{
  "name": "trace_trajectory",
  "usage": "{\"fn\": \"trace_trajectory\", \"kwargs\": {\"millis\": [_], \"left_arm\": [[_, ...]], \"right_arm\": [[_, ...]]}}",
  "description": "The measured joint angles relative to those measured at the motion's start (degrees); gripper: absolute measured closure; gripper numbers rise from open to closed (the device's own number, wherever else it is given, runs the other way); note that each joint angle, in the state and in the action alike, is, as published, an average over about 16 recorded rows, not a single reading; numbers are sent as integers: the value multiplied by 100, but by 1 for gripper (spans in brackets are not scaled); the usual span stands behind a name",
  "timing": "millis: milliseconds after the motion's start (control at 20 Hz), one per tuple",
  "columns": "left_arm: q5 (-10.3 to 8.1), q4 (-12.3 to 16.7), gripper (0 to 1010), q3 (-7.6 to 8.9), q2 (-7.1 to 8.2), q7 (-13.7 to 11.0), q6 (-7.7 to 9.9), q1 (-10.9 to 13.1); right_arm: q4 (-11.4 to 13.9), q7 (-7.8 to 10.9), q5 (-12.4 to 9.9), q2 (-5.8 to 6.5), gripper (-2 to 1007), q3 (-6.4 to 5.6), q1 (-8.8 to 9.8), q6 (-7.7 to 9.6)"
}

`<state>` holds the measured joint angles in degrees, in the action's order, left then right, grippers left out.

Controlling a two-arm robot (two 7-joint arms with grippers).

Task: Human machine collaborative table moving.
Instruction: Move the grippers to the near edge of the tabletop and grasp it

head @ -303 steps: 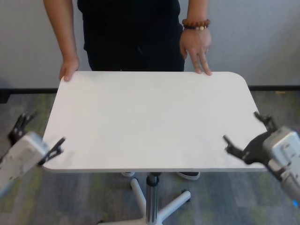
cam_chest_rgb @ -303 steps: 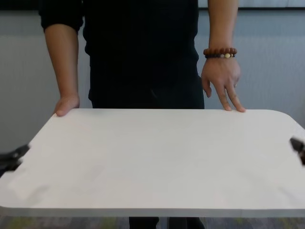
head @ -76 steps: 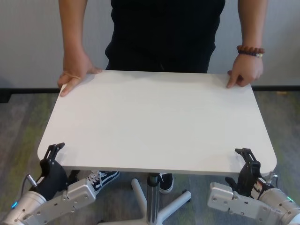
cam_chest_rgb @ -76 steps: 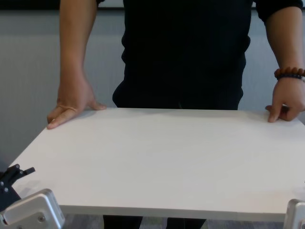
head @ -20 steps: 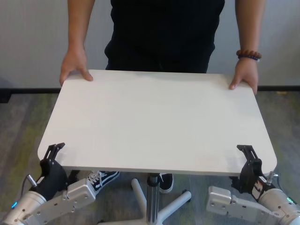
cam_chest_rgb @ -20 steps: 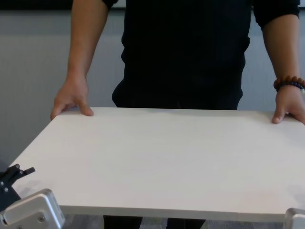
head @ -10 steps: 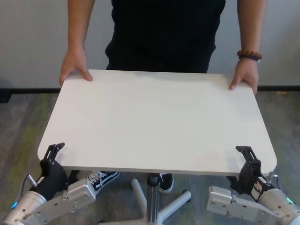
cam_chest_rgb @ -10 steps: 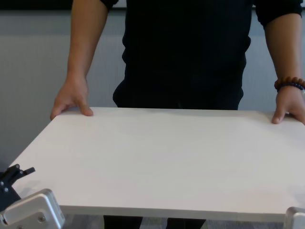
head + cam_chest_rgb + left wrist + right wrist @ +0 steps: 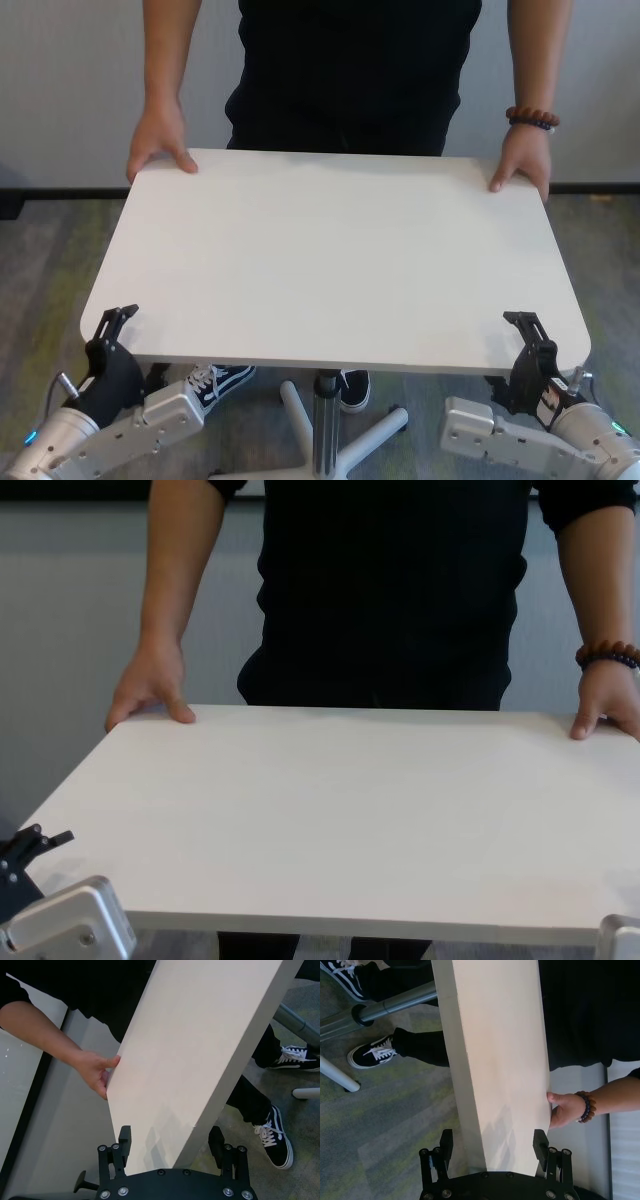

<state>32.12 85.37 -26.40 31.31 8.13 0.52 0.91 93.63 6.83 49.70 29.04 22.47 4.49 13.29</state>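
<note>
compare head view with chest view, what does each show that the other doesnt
Only the head view shows the table's silver pole, its white base legs, the person's sneakers, and the right gripper, jaws open around the tabletop's near right corner.

Only the chest view shows nothing extra of note; it sits lower and cuts off most of what's under the top.

Both show the white tabletop, the person's hands on its far corners, the beaded bracelet, and the open left gripper at the near left corner.

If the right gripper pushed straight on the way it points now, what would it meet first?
Probably the table: the right gripper stands open at the near right corner, one finger on each side of the edge, so the edge would likely seat deeper between them.
</note>
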Motion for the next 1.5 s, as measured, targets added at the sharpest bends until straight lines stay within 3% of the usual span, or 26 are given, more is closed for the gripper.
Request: {"fn": "trace_trajectory", "kwargs": {"millis": [450, 1100, 1500], "left_arm": [[0, 0, 93, 0, 0, 0, 0, 0], [0, 0, 421, 0, 0, -1, 0, 1], [2, 0, 556, -1, 0, -3, 1, 1]], "right_arm": [[2, -12, 12, 4, 158, 9, -2, 14], [3, -20, 21, 9, 525, 17, -2, 25], [2, -21, 24, 10, 634, 19, -2, 27]]}}
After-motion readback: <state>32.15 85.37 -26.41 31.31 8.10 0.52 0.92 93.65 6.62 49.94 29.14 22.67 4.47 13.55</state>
